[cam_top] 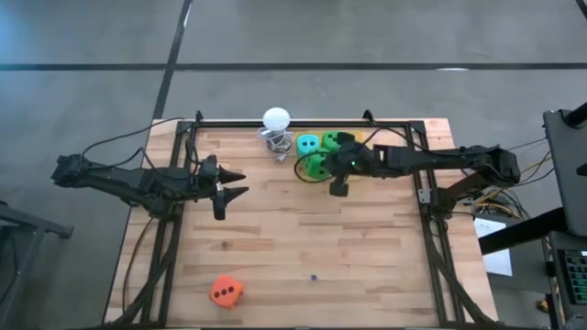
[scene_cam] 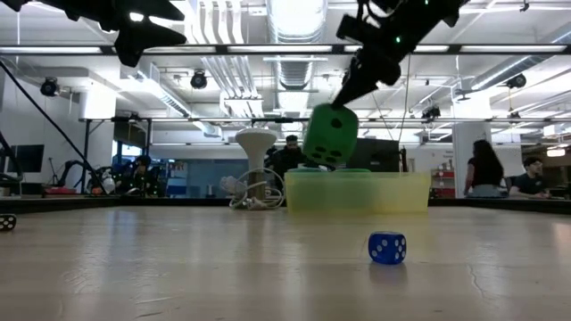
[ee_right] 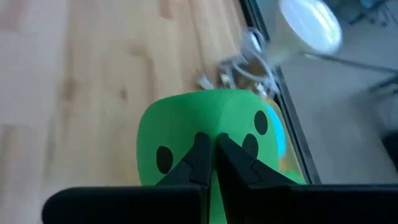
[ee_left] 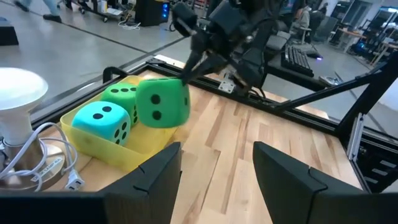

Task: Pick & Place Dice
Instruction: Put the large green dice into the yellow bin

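Observation:
My right gripper [cam_top: 330,166] is shut on a bright green die [cam_top: 315,166] and holds it in the air over the near-left rim of a yellow tray [scene_cam: 384,192]. In the tray lie a teal die [cam_top: 307,144] and a second green die [cam_top: 332,140]. An orange-red die [cam_top: 226,291] rests on the table near the near-left corner. My left gripper [cam_top: 237,183] hovers open left of the tray, pointing toward it, and touches nothing. My right gripper pinches the green die by a bit of its soft upper surface [ee_right: 208,127] between the two nearly closed fingertips [ee_right: 200,155]. The fingers slant down at it from above and from the table's right [scene_cam: 352,89]. The die hangs below them, tilted, lifted clear of tray and table.
A white lamp bulb on a metal base [cam_top: 276,120] with a coiled cable stands just left of the tray at the far edge. A tiny blue die [scene_cam: 386,248] sits on the near middle of the table. People move about in the room beyond the table. Bare wood lies between the arms.

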`<move>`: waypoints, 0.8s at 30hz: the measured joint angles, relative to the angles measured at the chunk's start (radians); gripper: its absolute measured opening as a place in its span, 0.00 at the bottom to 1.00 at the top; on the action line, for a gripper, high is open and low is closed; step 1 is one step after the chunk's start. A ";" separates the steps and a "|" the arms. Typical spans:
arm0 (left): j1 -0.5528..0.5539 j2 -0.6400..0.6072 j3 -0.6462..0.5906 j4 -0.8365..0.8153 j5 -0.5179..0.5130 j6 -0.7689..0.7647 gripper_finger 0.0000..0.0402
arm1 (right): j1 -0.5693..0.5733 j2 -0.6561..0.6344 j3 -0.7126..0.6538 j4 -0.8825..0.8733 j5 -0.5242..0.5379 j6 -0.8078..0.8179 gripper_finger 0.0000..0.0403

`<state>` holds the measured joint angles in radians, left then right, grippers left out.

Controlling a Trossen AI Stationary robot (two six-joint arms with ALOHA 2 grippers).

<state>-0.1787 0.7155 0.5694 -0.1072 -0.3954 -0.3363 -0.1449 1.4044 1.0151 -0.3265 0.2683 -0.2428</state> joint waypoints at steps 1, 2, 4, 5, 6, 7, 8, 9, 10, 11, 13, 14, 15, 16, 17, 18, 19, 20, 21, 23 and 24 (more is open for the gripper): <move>0.000 0.000 0.000 0.000 0.000 0.000 0.50 | -0.014 -0.004 -0.011 0.001 0.004 0.000 0.02; 0.000 0.000 0.000 0.000 0.000 0.000 0.50 | -0.026 -0.005 -0.022 -0.001 0.003 -0.002 0.02; 0.000 0.000 0.000 0.000 0.000 0.000 0.50 | -0.049 -0.004 -0.038 0.001 0.003 -0.020 0.02; 0.000 0.000 0.000 0.000 0.000 0.000 0.50 | -0.059 -0.004 -0.046 0.000 0.004 -0.026 0.02; 0.000 0.000 0.000 0.000 0.000 0.000 0.50 | -0.069 -0.004 -0.054 0.000 0.004 -0.031 0.02; 0.000 0.000 0.000 0.000 0.000 0.000 0.50 | -0.076 -0.004 -0.061 0.000 0.005 -0.039 0.02; 0.000 0.000 0.000 -0.002 0.000 0.000 0.50 | -0.081 -0.002 -0.068 0.001 0.009 -0.043 0.02; 0.000 0.000 0.000 -0.002 0.000 0.000 0.50 | -0.084 -0.001 -0.073 0.000 0.020 -0.043 0.02; 0.000 0.001 0.000 -0.003 0.000 0.000 0.50 | -0.088 -0.001 -0.077 -0.007 0.030 -0.045 0.02; 0.000 0.001 0.000 -0.004 0.000 0.000 0.50 | -0.089 -0.002 -0.080 -0.013 0.043 -0.049 0.02; 0.000 0.001 0.000 -0.009 0.000 0.000 0.50 | -0.090 -0.002 -0.083 -0.015 0.061 -0.058 0.02; 0.000 0.001 0.000 -0.010 0.000 0.000 0.50 | -0.092 -0.002 -0.083 -0.017 0.071 -0.067 0.02; 0.000 0.001 0.000 -0.011 0.000 0.000 0.50 | -0.093 -0.002 -0.084 -0.024 0.078 -0.078 0.02; 0.000 0.001 0.000 -0.014 0.000 0.000 0.50 | -0.095 0.002 -0.084 -0.027 0.081 -0.079 0.02; 0.000 0.001 0.000 -0.017 0.000 0.000 0.50 | -0.096 0.006 -0.084 -0.029 0.082 -0.079 0.02; 0.000 0.001 0.000 -0.018 0.000 0.000 0.50 | -0.102 0.010 -0.084 -0.038 0.082 -0.079 0.02; 0.000 0.001 0.000 -0.018 0.000 0.000 0.50 | -0.103 0.015 -0.086 -0.044 0.083 -0.080 0.02; 0.000 0.001 0.000 -0.017 0.000 0.000 0.50 | -0.105 0.022 -0.087 -0.044 0.083 -0.079 0.02; 0.000 0.001 0.000 -0.018 0.000 0.000 0.50 | -0.106 0.028 -0.089 -0.043 0.083 -0.079 0.02; 0.000 0.001 0.000 -0.017 0.000 -0.002 0.50 | -0.105 0.040 -0.090 -0.043 0.096 -0.087 0.02; 0.000 0.001 0.000 -0.018 0.000 -0.003 0.50 | -0.105 0.049 -0.090 -0.039 0.105 -0.093 0.02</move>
<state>-0.1787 0.7162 0.5690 -0.1250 -0.3950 -0.3398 -0.2497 1.4533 0.9253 -0.3651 0.3730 -0.3355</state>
